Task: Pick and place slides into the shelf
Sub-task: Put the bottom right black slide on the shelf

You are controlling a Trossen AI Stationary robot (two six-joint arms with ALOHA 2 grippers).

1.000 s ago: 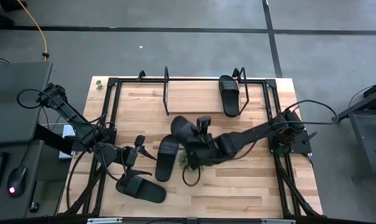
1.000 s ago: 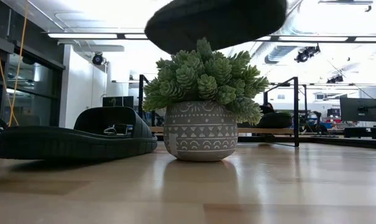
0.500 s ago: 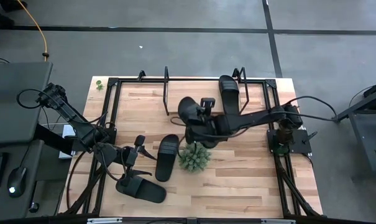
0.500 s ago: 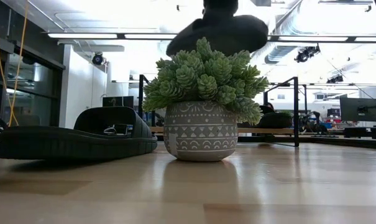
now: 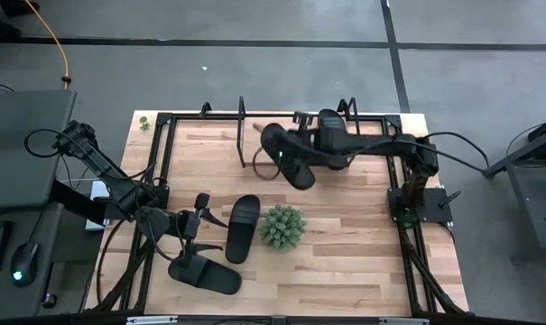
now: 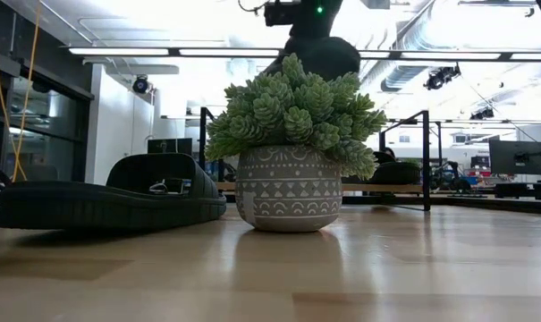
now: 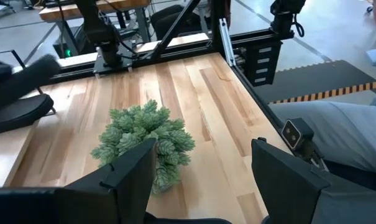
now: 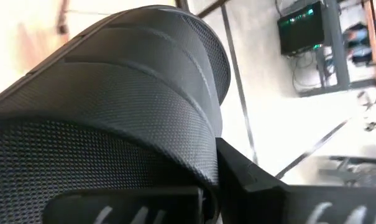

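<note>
Above the shelf [image 5: 254, 137], right hand [image 5: 301, 155] grips a slide [image 5: 286, 156].

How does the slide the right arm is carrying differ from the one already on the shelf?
The carried slide is clamped in the shut right gripper and raised over the table; the shelved slide rests on the shelf, touched by no gripper. The carried slide lies diagonal; the shelved slide lies straight across the board. Both are matching black slip-ons with a wide strap.
</note>
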